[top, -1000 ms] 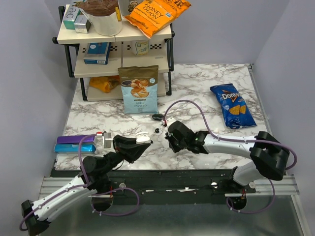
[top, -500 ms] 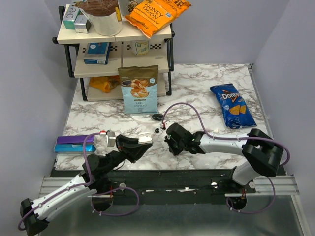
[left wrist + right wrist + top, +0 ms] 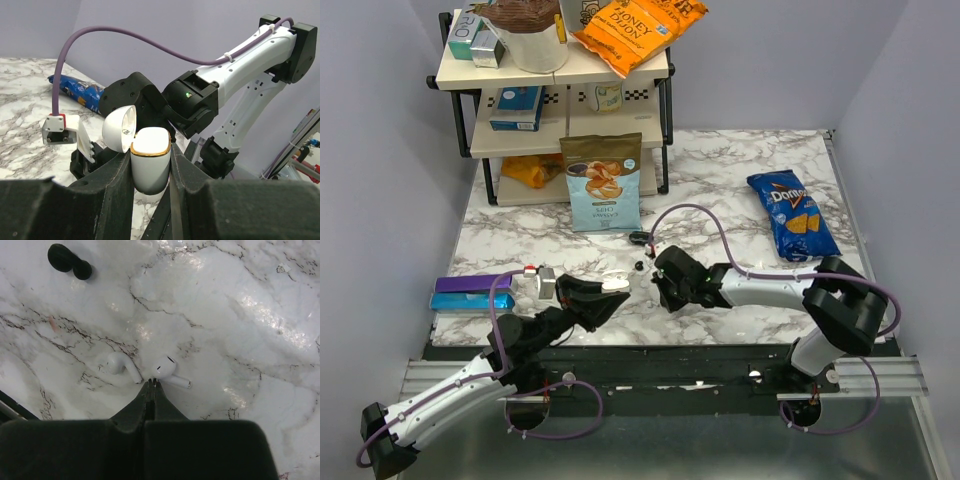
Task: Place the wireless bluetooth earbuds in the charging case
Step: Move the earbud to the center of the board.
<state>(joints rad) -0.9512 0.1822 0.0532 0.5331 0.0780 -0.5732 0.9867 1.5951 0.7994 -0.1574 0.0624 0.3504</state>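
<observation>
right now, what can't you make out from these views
- Top view: two white earbuds not discernible, either under the right end effector or lost against the marble.
- Left wrist view: inside of the charging case, screened by its own wall; left end effector grips it.
- Right wrist view: black object too small to identify; tip-to-earbud contact unclear.

marble table (image 3: 720, 170) with two white earbuds (image 3: 165, 367) side by side, a blue chip bag (image 3: 790, 213), a purple box (image 3: 470, 287)

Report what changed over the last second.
The right arm lowered slightly, its shut fingers ending at the white earbuds. The left arm edged right, still holding the open charging case. Nothing grasped or released; the Doritos bag unmoved.
</observation>
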